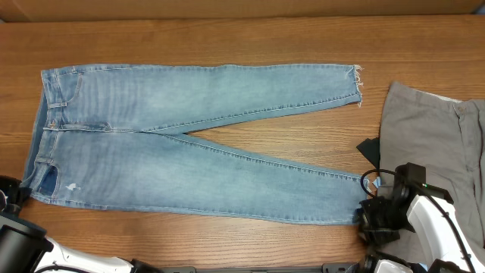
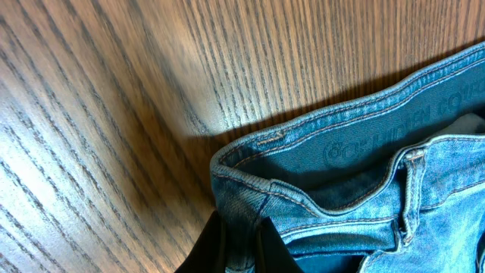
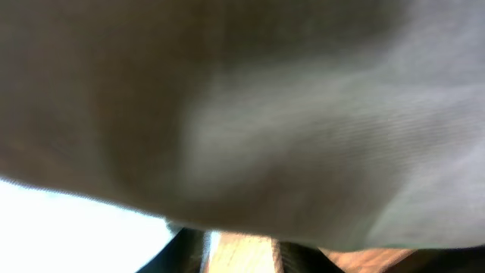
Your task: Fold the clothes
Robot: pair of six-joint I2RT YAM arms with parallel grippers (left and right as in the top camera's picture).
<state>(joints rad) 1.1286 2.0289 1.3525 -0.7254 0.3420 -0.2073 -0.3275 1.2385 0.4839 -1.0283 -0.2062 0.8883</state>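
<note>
Long light-blue denim jeans (image 1: pixel 189 144) lay flat on brown wooden worktop (image 1: pixel 227 38), waist to the left. Left end effector (image 2: pixel 241 256) clenched on the waistband corner. Right end effector (image 3: pixel 241 254) released, fingers apart, beside plain grey trousers (image 1: pixel 432 136) at right edge.

Left arm (image 1: pixel 19 246) sits tucked in the lower left corner of the overhead view. The left gripper (image 2: pixel 242 249) shows at the bottom edge of its own camera, dark fingers (image 2: pixel 216 246) pinched close on a fold of the jeans (image 2: pixel 356 152). Right arm (image 1: pixel 443 227) angles in from the lower right. The right gripper (image 3: pixel 239 254) is blurred, its fingers standing apart.
</note>
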